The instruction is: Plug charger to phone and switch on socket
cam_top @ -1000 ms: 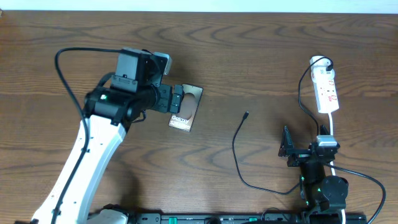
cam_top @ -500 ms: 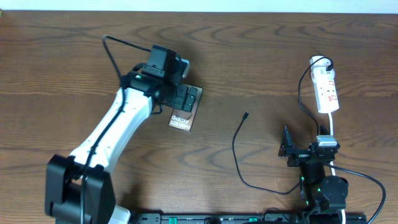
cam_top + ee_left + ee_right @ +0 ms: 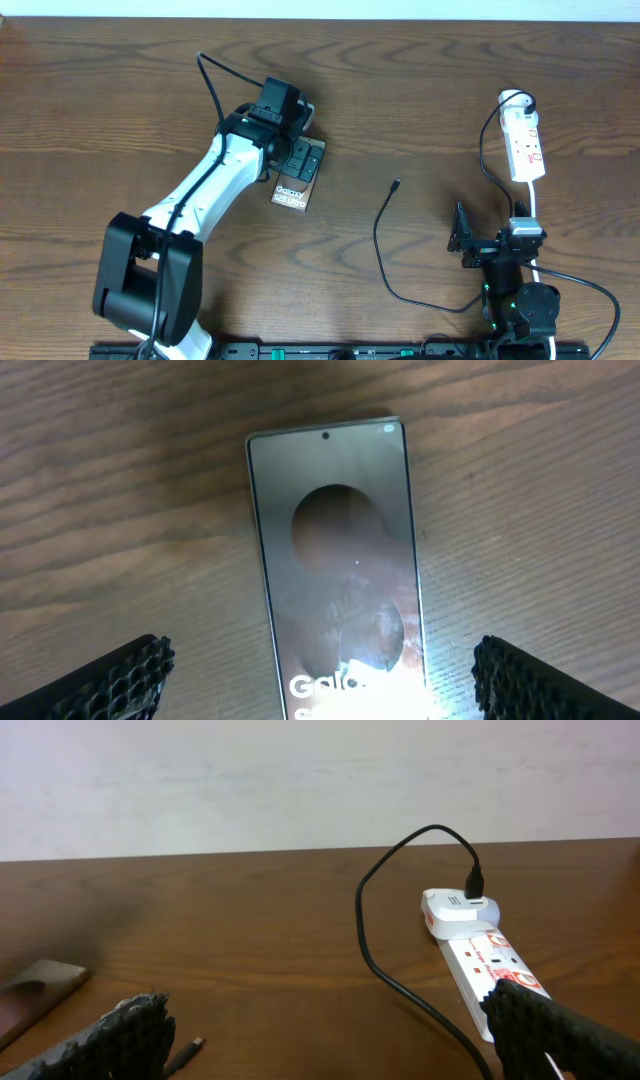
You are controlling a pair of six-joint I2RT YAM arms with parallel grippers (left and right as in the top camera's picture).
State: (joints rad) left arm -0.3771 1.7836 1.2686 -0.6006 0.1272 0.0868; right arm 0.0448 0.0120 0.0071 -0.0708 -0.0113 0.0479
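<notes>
The phone (image 3: 293,190) lies flat on the table, bronze face up with white "Galaxy" lettering; it is in the middle of the left wrist view (image 3: 335,560). My left gripper (image 3: 303,158) hovers over its far end, open, one finger on each side (image 3: 320,680), empty. The charger cable (image 3: 380,235) curves across the table and its connector tip (image 3: 397,184) lies free, also showing in the right wrist view (image 3: 188,1048). The white socket strip (image 3: 525,145) lies at the far right with a black plug in it (image 3: 472,885). My right gripper (image 3: 462,238) is open and empty near the front edge.
A thick black cable (image 3: 210,85) loops from the left arm. A white cord (image 3: 533,215) runs from the socket strip toward the right arm's base. A pale wall (image 3: 300,780) stands behind the table.
My left arm has shifted slightly to the right, lowering the open gripper over the phone's far end. The phone, charger and right arm have not moved.
</notes>
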